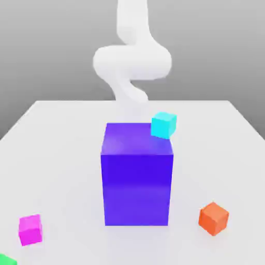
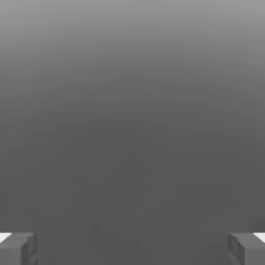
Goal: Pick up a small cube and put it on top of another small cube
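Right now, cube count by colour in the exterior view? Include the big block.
Cyan small cube: 1
Orange small cube: 1
Magenta small cube: 1
Green cube, cut off at the frame's corner: 1
Large blue block: 1
Total: 5

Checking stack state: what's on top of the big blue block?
A cyan cube shows at the blue block's top far corner, toward the exterior view's right. It rests there, not behind. The table behind the block is hidden.
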Robot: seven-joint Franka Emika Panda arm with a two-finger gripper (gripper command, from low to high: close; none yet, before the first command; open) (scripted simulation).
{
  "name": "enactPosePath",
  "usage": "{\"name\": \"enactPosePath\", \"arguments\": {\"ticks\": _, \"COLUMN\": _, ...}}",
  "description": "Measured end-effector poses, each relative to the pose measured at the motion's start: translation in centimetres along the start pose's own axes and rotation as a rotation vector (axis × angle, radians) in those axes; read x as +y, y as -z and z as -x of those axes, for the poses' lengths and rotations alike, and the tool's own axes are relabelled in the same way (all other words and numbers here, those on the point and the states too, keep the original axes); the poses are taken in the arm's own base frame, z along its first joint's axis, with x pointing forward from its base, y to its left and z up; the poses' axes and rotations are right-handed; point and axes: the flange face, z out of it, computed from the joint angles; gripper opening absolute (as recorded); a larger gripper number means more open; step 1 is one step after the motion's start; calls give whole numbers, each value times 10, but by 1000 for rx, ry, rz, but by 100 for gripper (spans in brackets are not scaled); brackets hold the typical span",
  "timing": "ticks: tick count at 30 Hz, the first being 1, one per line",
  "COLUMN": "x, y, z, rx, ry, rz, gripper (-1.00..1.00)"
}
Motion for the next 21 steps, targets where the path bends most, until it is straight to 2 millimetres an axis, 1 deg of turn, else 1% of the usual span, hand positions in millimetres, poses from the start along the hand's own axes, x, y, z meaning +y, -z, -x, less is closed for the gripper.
{"name": "enactPosePath", "arguments": {"ticks": 3, "x": 19, "y": -61, "z": -15, "rx": -15, "ry": -119, "rz": 100, "gripper": 0}}
{"name": "enactPosePath", "arguments": {"ticks": 5, "x": 35, "y": -99, "z": -23, "rx": -23, "ry": -198, "rz": 162, "gripper": 0}}
{"name": "enactPosePath", "arguments": {"ticks": 7, "x": 56, "y": -136, "z": -30, "rx": -31, "ry": -276, "rz": 222, "gripper": 0}}
{"name": "enactPosePath", "arguments": {"ticks": 10, "x": 92, "y": -188, "z": -37, "rx": -43, "ry": -396, "rz": 311, "gripper": 0}}
{"name": "enactPosePath", "arguments": {"ticks": 13, "x": 135, "y": -236, "z": -40, "rx": -54, "ry": -518, "rz": 397, "gripper": 0}}
{"name": "enactPosePath", "arguments": {"ticks": 16, "x": 182, "y": -279, "z": -38, "rx": -66, "ry": -642, "rz": 480, "gripper": 0}}
{"name": "enactPosePath", "arguments": {"ticks": 19, "x": 240, "y": -315, "z": -35, "rx": -71, "ry": -784, "rz": 566, "gripper": 0}}
{"name": "enactPosePath", "arguments": {"ticks": 21, "x": 274, "y": -338, "z": -26, "rx": -79, "ry": -869, "rz": 618, "gripper": 0}}
